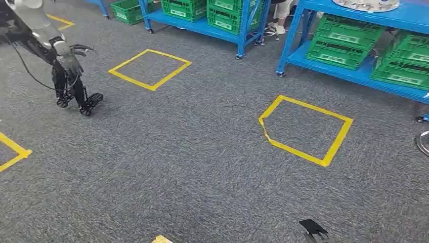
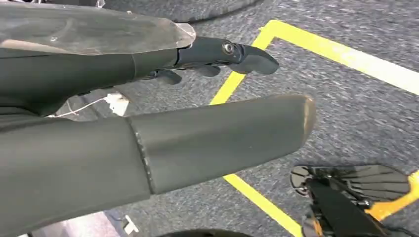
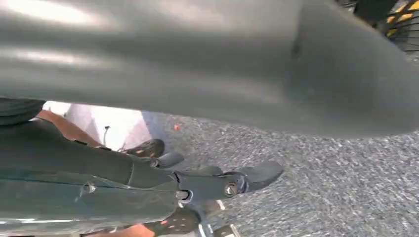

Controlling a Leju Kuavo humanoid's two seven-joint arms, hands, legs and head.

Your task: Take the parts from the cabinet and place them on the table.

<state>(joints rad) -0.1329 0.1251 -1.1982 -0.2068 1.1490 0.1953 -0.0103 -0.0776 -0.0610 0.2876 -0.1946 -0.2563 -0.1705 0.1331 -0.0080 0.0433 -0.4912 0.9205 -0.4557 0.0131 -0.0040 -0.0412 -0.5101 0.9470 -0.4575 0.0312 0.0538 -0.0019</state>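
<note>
Another robot's hand (image 1: 70, 58) hangs at the far left of the head view, above grey carpet, fingers apart and holding nothing. In the left wrist view my left hand's thick grey thumb (image 2: 222, 133) and dark fingers (image 2: 222, 53) are spread over a yellow tape line (image 2: 341, 52). In the right wrist view my right hand (image 3: 217, 183) has its dark fingers extended over the carpet, nothing in them. Blue shelving (image 1: 354, 75) stands at the back right with green crates (image 1: 344, 40) on its lower level. A silvery round item (image 1: 367, 4) lies on its top. No part is in either hand.
A second blue rack (image 1: 202, 26) with green crates (image 1: 184, 8) stands at the back centre, and a person's legs (image 1: 281, 15) show behind it. Yellow tape squares (image 1: 150, 69) (image 1: 306, 130) mark the carpet. A wheeled base (image 1: 424, 143) is at the right edge.
</note>
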